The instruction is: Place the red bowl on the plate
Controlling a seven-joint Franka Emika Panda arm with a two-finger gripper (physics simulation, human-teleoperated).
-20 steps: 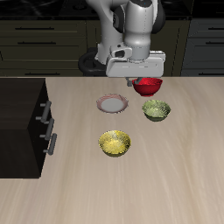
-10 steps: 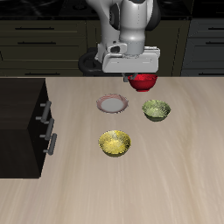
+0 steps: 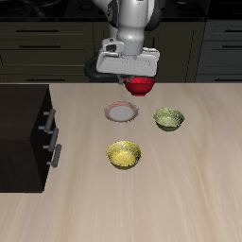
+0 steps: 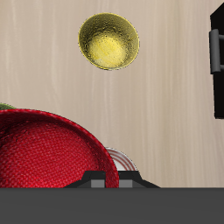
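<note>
One gripper [image 3: 138, 77] pinches the red bowl [image 3: 141, 87] above the plate [image 3: 121, 113]; released off-centre, it could tip off.

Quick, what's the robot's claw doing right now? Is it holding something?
Gripper: closed on the red bowl, holding it up in the air above the table, near the plate.

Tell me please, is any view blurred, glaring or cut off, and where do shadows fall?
Exterior view: sharp and evenly lit, no glare; no clear shadows lie under the yellow bowl and green bowl, and the gripper hides the upper part of the red bowl. Wrist view: sharp too, but the red bowl is cut off at the frame edge and covers most of the plate.
</note>
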